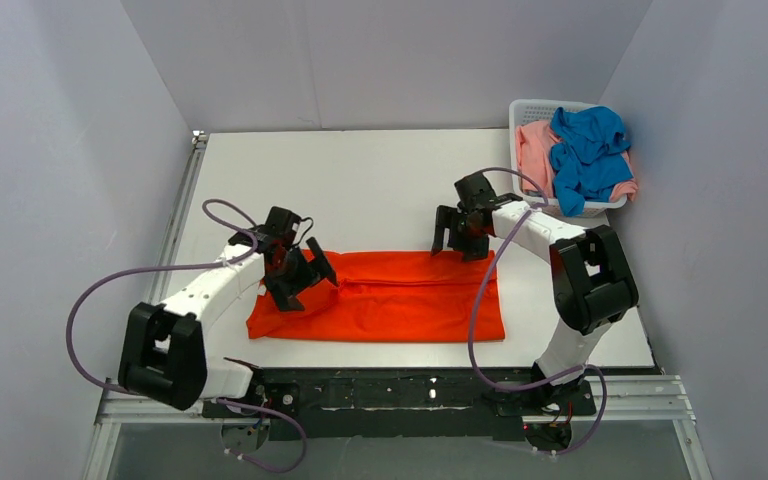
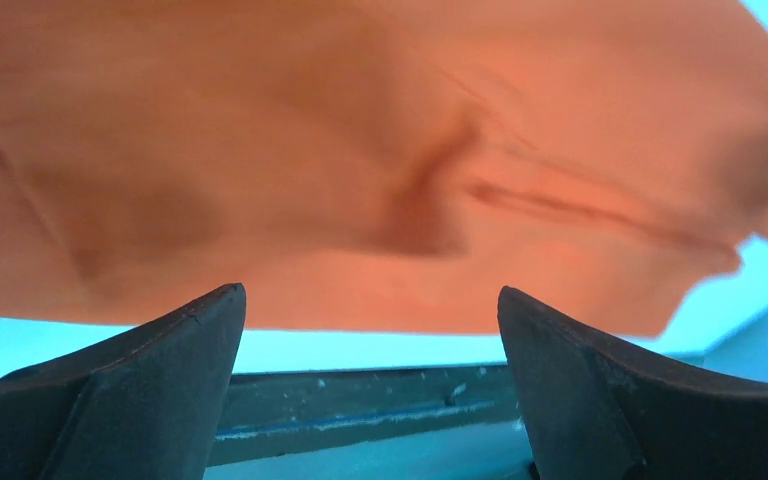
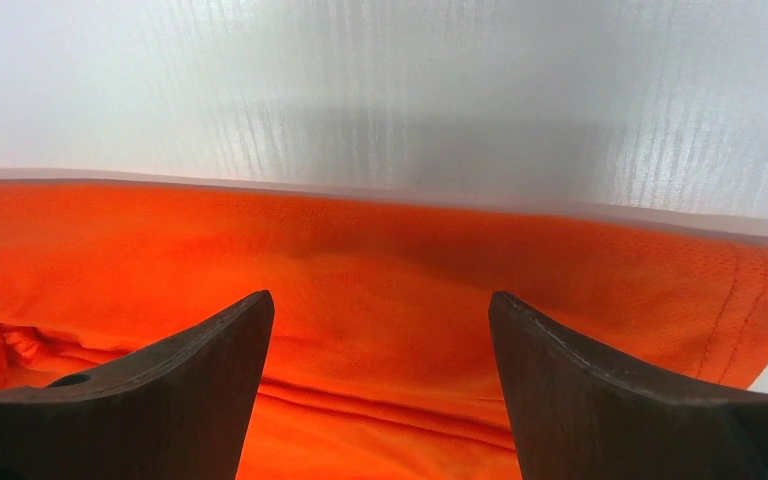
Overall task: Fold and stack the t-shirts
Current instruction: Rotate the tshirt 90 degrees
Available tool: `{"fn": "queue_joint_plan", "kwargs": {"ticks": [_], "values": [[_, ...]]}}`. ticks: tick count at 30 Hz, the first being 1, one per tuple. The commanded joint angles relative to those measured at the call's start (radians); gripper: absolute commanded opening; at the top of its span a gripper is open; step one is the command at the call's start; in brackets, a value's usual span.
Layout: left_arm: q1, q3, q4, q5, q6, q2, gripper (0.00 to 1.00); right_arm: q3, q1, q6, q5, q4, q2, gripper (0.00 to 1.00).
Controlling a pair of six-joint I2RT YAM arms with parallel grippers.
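White desk [image 1: 380,180], closed in by pale walls [image 1: 380,60], carries the work near its front edge: the orange-red t-shirt [image 1: 400,300] lies flat there as a long band running left to right, with a crease along its middle that suggests the lengthwise folding is already done. The left claw [image 1: 300,275] hangs over the band's left end, tilted, its fingers spread with nothing between them; its wrist view shows cloth beyond the tips and the desk's front edge below it. The right claw [image 1: 460,235] stands at the far edge of the band toward its right end, fingers likewise apart and empty, poised above the hem rather than pinching it. I judge the step in hand to be the second fold of this first shirt, bringing one end across onto the other. That calls for each claw to drop onto its edge of the cloth, close on all layers at once, then lift low and carry across without letting the under layers slide or the crease open. Whether the cloth under the left claw is one layer or several cannot be told. Well apart, at the far right corner, the basket [image 1: 530,105] holds the blue t-shirt [image 1: 590,150] crumpled on top of the pink t-shirt [image 1: 533,150], both yet to be folded.
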Motion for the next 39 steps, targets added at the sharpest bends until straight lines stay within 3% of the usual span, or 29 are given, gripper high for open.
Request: {"fn": "queue_joint_plan", "kwargs": {"ticks": [1, 6, 12, 16, 21, 27, 31, 39], "values": [[0.066, -0.103, 0.068, -0.069, -0.140, 0.102, 0.98, -0.004, -0.003, -0.009, -0.036, 0.025, -0.005, 0.87], [0.097, -0.020, 0.123, -0.104, -0.165, 0.335, 0.98, -0.078, -0.004, 0.006, -0.068, 0.034, -0.019, 0.87], [0.137, 0.202, 0.099, -0.135, -0.146, 0.591, 0.98, -0.127, -0.003, 0.032, -0.141, 0.004, -0.046, 0.87], [0.140, 0.532, -0.009, -0.122, -0.081, 0.822, 0.98, -0.177, 0.001, 0.074, -0.219, 0.005, -0.092, 0.89], [0.130, 1.065, -0.194, -0.055, -0.085, 1.134, 0.98, -0.228, 0.087, 0.114, -0.287, -0.039, -0.167, 0.90], [0.087, 1.611, -0.140, 0.042, -0.219, 1.514, 0.98, -0.205, 0.254, 0.163, -0.415, 0.036, -0.140, 0.91], [0.049, 1.672, 0.114, 0.054, -0.346, 1.653, 0.98, -0.085, 0.324, 0.131, -0.492, 0.029, -0.013, 0.92], [0.052, 1.609, 0.064, -0.072, -0.202, 1.584, 0.98, -0.088, 0.343, 0.158, -0.442, 0.040, -0.050, 0.93]]}}
